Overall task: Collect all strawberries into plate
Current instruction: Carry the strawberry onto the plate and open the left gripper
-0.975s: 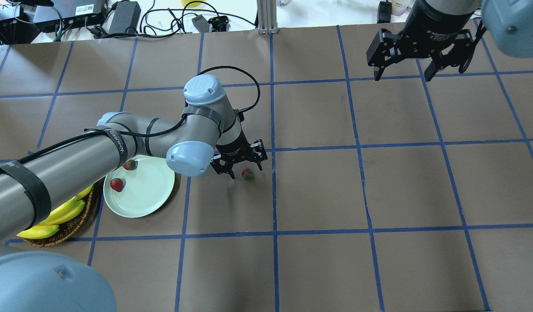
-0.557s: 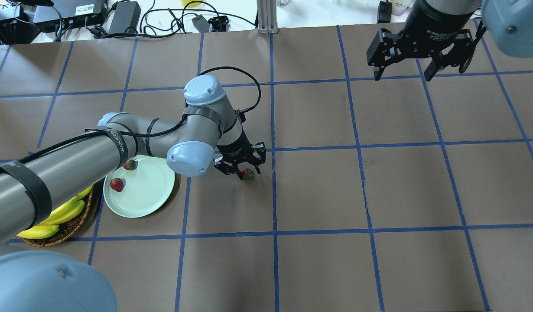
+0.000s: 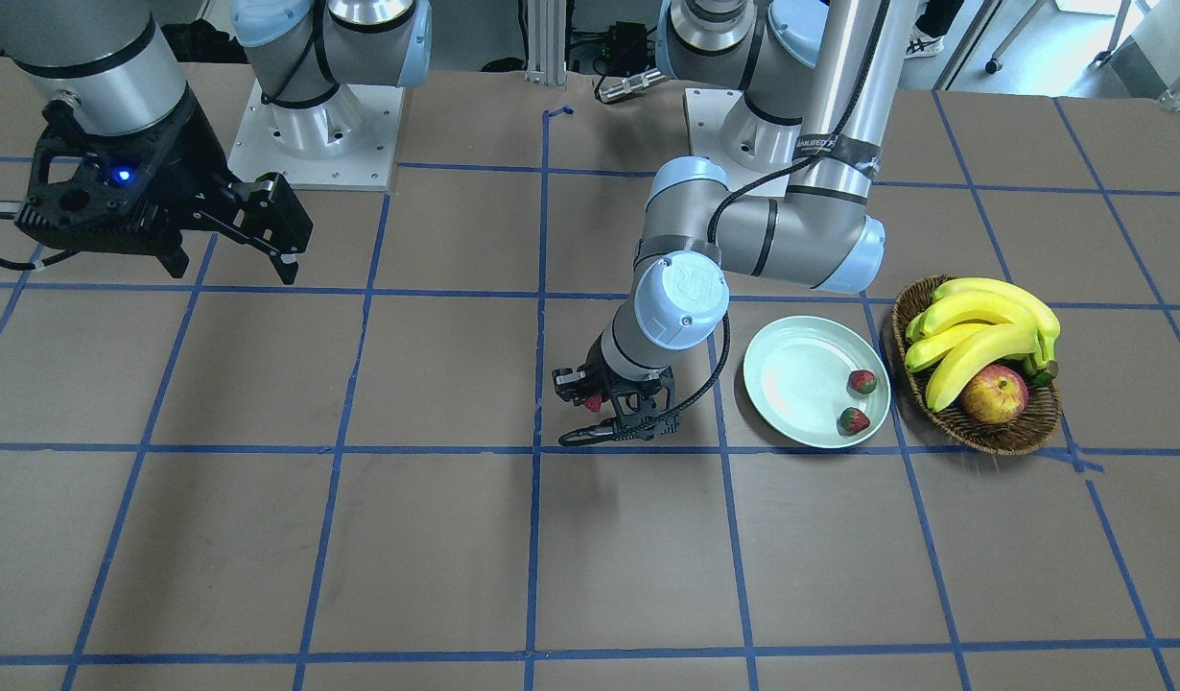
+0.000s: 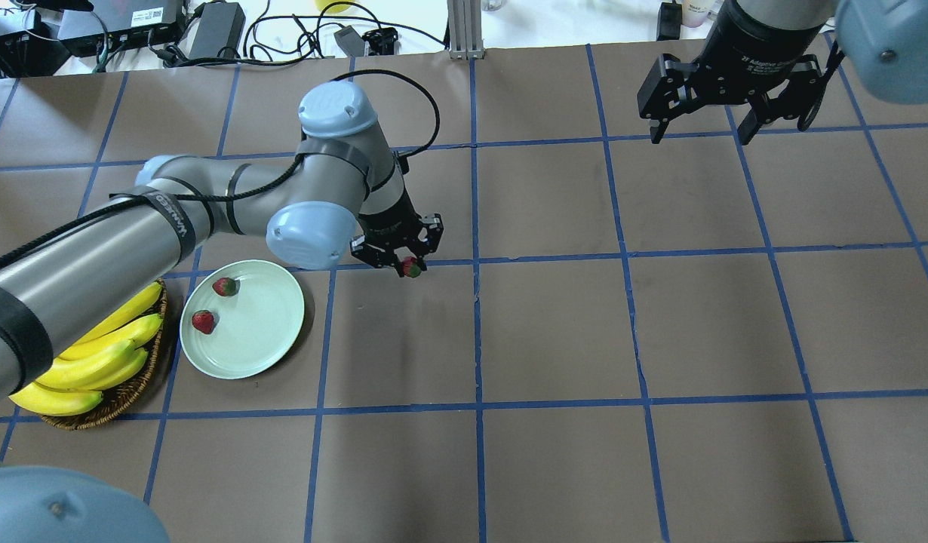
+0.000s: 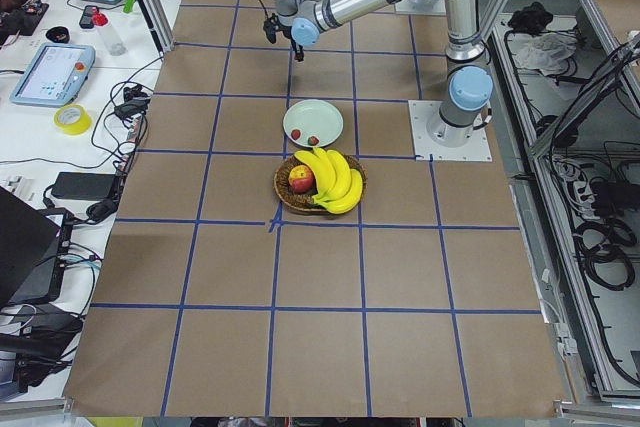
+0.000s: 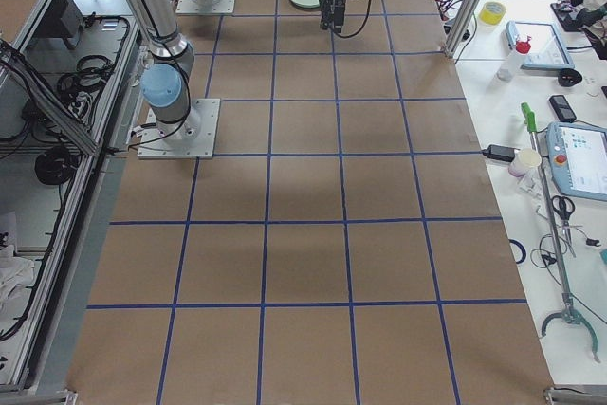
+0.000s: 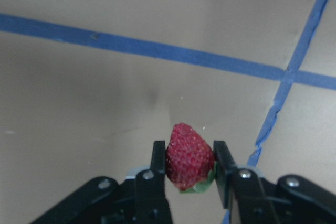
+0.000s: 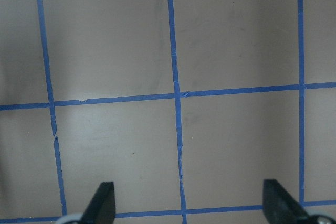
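Observation:
My left gripper (image 4: 410, 268) is shut on a strawberry (image 7: 189, 157) and holds it above the table, right of the plate. The held strawberry also shows in the overhead view (image 4: 412, 267) and the front view (image 3: 593, 402). The pale mint-green plate (image 4: 264, 332) lies on the table with two strawberries on its left part, one (image 4: 224, 286) and another (image 4: 203, 322); the front view shows the plate (image 3: 796, 379) too. My right gripper (image 4: 702, 134) is open and empty, high at the far right. Its fingertips (image 8: 105, 201) show wide apart in the right wrist view.
A brown wicker basket (image 4: 124, 396) with bananas (image 4: 94, 354) stands left of the plate; the front view shows a red-yellow apple (image 3: 994, 393) in it. Cables and devices (image 4: 207, 30) lie beyond the table's far edge. Blue tape lines grid the brown table.
My left gripper closed on the strawberry that lay on the table and lifted it, moving up and away from me. The right arm has hardly moved.

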You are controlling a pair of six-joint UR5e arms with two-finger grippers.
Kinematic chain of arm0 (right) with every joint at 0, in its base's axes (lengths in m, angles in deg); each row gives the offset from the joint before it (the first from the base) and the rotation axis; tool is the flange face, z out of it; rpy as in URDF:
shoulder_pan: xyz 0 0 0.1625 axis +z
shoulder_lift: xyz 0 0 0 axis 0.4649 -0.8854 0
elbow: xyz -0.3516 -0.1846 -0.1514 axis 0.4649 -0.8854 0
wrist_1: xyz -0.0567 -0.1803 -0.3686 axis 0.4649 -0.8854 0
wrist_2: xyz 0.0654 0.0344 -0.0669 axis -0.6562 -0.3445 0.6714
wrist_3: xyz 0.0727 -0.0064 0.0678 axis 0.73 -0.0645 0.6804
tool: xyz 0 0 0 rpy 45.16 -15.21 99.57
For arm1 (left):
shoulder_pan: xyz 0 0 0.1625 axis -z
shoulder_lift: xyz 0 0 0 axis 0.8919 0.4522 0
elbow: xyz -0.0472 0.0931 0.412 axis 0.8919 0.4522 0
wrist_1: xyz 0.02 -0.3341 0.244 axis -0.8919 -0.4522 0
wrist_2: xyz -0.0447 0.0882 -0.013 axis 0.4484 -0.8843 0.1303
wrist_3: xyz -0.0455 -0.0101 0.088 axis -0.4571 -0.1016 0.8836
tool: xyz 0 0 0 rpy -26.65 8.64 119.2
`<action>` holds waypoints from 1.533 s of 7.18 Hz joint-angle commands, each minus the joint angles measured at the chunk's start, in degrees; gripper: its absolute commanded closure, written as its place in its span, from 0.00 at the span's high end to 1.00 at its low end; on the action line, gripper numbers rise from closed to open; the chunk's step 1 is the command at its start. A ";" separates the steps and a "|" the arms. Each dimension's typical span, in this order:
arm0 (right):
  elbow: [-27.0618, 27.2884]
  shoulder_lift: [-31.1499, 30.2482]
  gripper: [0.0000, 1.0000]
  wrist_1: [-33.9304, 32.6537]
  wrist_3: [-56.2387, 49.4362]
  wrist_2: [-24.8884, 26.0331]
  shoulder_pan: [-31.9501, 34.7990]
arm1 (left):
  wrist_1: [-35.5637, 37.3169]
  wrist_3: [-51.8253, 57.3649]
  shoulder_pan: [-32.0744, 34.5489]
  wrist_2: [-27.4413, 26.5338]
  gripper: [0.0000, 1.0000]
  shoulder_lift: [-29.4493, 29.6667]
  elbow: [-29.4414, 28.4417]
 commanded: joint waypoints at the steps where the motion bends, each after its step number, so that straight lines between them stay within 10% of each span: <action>1: -0.39 0.09 1.00 -0.03 -0.03 0.00 -0.04 | -11.93 12.35 -10.40 -4.05 0.00 -2.93 -4.73; 3: 0.13 0.00 1.00 0.06 0.06 0.00 -0.04 | -13.54 15.11 -13.42 -14.70 0.00 -4.09 -1.41; 7: 0.05 0.09 1.00 0.06 -0.03 0.00 -0.04 | -12.32 19.61 -18.54 -14.69 0.00 -2.25 4.31; 9: -0.04 0.00 1.00 0.06 0.06 0.00 -0.04 | -11.19 20.22 -18.54 -14.86 0.94 -2.59 3.44; 11: -0.56 -0.08 1.00 0.06 0.14 0.00 0.05 | -10.82 19.44 -18.54 -14.69 1.00 -4.08 2.65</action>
